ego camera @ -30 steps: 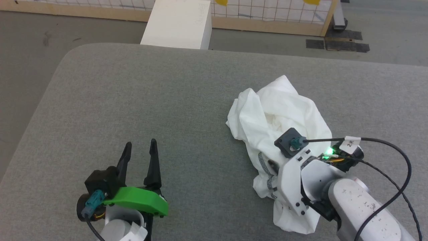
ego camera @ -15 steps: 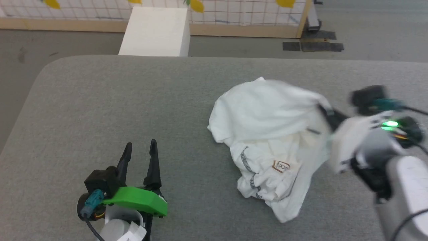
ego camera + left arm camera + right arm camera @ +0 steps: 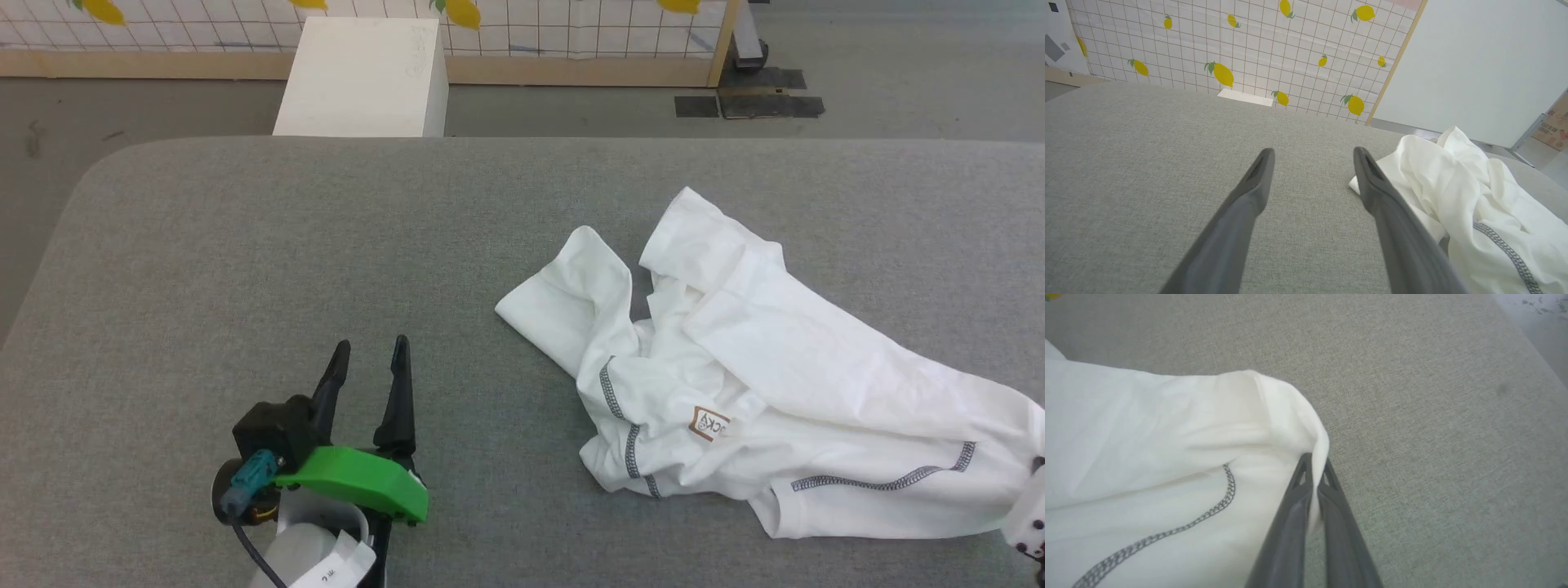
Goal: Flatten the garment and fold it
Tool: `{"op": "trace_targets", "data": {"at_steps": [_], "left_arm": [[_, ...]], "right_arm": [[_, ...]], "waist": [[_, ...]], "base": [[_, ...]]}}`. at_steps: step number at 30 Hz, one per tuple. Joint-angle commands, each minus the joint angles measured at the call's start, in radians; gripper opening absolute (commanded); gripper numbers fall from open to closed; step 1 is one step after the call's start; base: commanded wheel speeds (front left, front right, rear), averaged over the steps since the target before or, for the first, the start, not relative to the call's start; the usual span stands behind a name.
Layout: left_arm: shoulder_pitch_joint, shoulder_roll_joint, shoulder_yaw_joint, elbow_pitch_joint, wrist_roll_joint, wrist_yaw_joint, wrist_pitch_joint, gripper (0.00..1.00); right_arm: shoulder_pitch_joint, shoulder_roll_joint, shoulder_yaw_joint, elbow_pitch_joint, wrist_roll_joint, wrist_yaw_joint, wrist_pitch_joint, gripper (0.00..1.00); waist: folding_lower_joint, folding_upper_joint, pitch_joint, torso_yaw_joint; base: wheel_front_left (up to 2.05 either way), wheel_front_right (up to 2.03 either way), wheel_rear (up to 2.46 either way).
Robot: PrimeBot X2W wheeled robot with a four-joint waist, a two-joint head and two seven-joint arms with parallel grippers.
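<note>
- The left gripper (image 3: 371, 345) is near, on the left, above the grey table (image 3: 245, 245). Its fingers are spread wide.
- The garment (image 3: 775, 384) lies crumpled on the table's right side.
- The right gripper (image 3: 1313, 459) is pressed together, pinching the garment's right edge.

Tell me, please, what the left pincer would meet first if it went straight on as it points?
Probably nothing: the left pincer faces bare grey table, as far as shown; the garment lies to its right.
</note>
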Motion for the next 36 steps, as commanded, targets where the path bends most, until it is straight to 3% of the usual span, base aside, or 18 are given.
{"op": "trace_targets", "data": {"at_steps": [1,2,3,4,9,14,17,22,25,29,30,33,34,35,36], "left_arm": [[-0.01,0.001,0.003,0.008,0.013,-0.004,-0.004,1.0],[-0.008,0.002,0.006,0.011,0.011,-0.004,-0.004,1.0],[-0.006,0.002,0.007,0.014,0.009,-0.004,-0.004,1.0],[-0.005,0.003,0.009,0.017,0.006,-0.004,-0.004,1.0],[-0.015,0.0,0.004,0.017,-0.018,-0.01,0.012,1.0],[-0.08,-0.011,-0.052,-0.006,-0.051,-0.03,0.097,1.0],[-0.147,-0.017,-0.112,0.009,-0.086,-0.035,0.231,1.0],[-0.302,-0.021,-0.237,0.118,-0.119,-0.003,0.598,1.0],[-0.382,-0.021,-0.294,0.18,-0.11,0.007,0.762,1.0],[-0.462,-0.01,-0.342,0.26,-0.06,0.032,0.879,1.0],[-0.486,0.005,-0.36,0.326,-0.034,0.057,0.937,1.0],[-0.484,0.008,-0.363,0.365,-0.032,0.071,0.956,1.0],[-0.48,0.007,-0.357,0.371,-0.045,0.067,0.951,0.44],[-0.478,0.006,-0.349,0.371,-0.056,0.065,0.943,0.25],[-0.473,-0.005,-0.306,0.349,-0.112,0.066,0.883,0.0]], "right_arm": [[0.003,0.008,0.006,0.008,-0.009,-0.002,-0.019,0.0],[-0.006,0.012,0.018,0.011,0.003,-0.002,-0.04,0.03],[-0.011,0.014,0.035,0.008,0.013,-0.002,-0.061,0.29],[-0.016,0.016,0.052,0.002,0.024,-0.002,-0.091,1.0],[-0.016,0.022,0.103,-0.071,0.086,-0.002,-0.175,1.0],[0.021,0.023,0.127,-0.168,0.154,-0.002,-0.218,1.0],[0.048,0.023,0.133,-0.207,0.171,-0.002,-0.214,1.0],[0.078,0.023,0.148,-0.239,0.178,-0.002,-0.202,1.0],[0.083,0.023,0.156,-0.239,0.189,-0.002,-0.2,1.0],[0.082,0.023,0.168,-0.232,0.203,-0.002,-0.206,1.0],[0.08,0.023,0.179,-0.227,0.209,-0.002,-0.213,1.0],[0.077,0.023,0.184,-0.221,0.211,-0.002,-0.22,1.0],[0.077,0.023,0.186,-0.219,0.212,-0.002,-0.223,1.0],[0.076,0.023,0.186,-0.218,0.212,-0.002,-0.225,1.0],[0.077,0.023,0.187,-0.211,0.21,-0.002,-0.231,1.0]], "waist": [[0.0,0.0091,-0.002,0.0],[0.0,0.0091,-0.005,-0.002],[0.0,0.0091,-0.008,-0.005],[0.0,0.0091,-0.014,-0.009],[0.0,0.0091,-0.042,-0.029],[0.0,0.0091,-0.065,-0.059],[0.0,0.0091,-0.067,-0.079],[0.0,0.0091,-0.051,-0.122],[0.0,0.0091,-0.032,-0.149],[0.0,0.0091,-0.004,-0.182],[0.0,0.0091,0.01,-0.201],[0.0,0.0091,0.017,-0.209],[0.0,0.0091,0.02,-0.209],[0.0,0.0091,0.021,-0.208],[0.0,0.0091,0.019,-0.188]], "base": [[0.0,0.0,0.0],[0.0,0.0,0.0],[0.0,0.0,0.0],[0.0,0.0,0.0],[0.0,0.0,0.0],[0.0,0.0,0.0],[0.0,0.0,0.0],[0.0,0.0,0.0],[0.0,0.0,0.0],[0.0,0.0,0.0],[0.0,0.0,0.0],[0.0,0.0,0.0],[0.0,0.0,0.0],[0.0,0.0,0.0],[0.0,0.0,0.0]]}}
